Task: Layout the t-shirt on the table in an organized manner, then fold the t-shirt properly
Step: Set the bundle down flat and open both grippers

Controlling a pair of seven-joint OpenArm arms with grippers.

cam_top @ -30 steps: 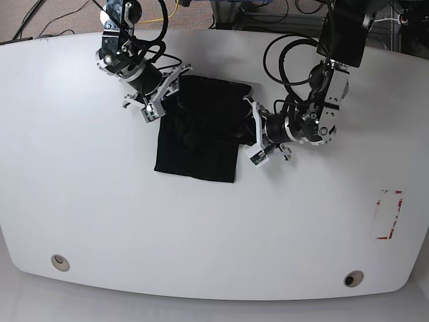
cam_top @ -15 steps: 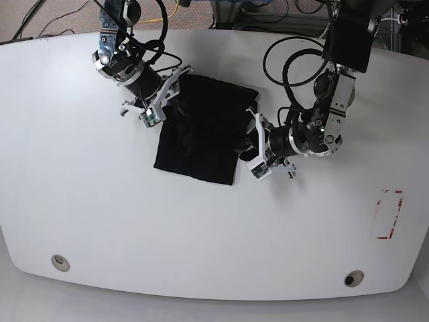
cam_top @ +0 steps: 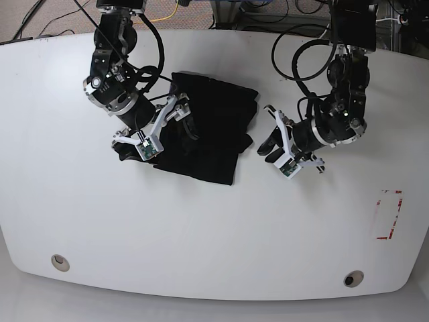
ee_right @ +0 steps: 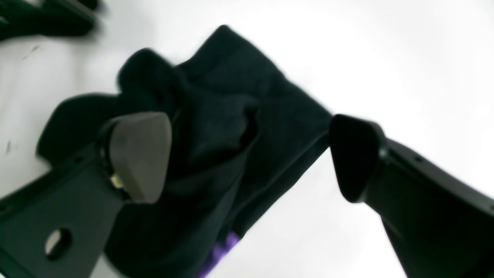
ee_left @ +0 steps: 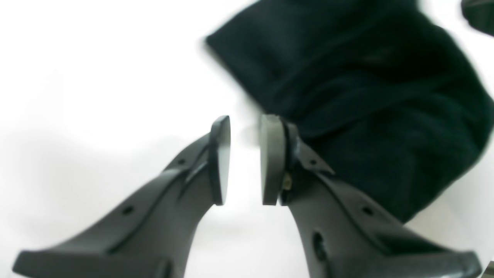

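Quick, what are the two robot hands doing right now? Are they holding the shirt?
Left end effector: nearly closed, a narrow gap, holding nothing; the t-shirt lies beside it.
Right end effector: wide open over the t-shirt, holding nothing.

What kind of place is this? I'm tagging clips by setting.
Probably a robotics lab or test bench: a glossy white table with a red tape rectangle, cables trailing off the far edge, and a black t-shirt between two arms.
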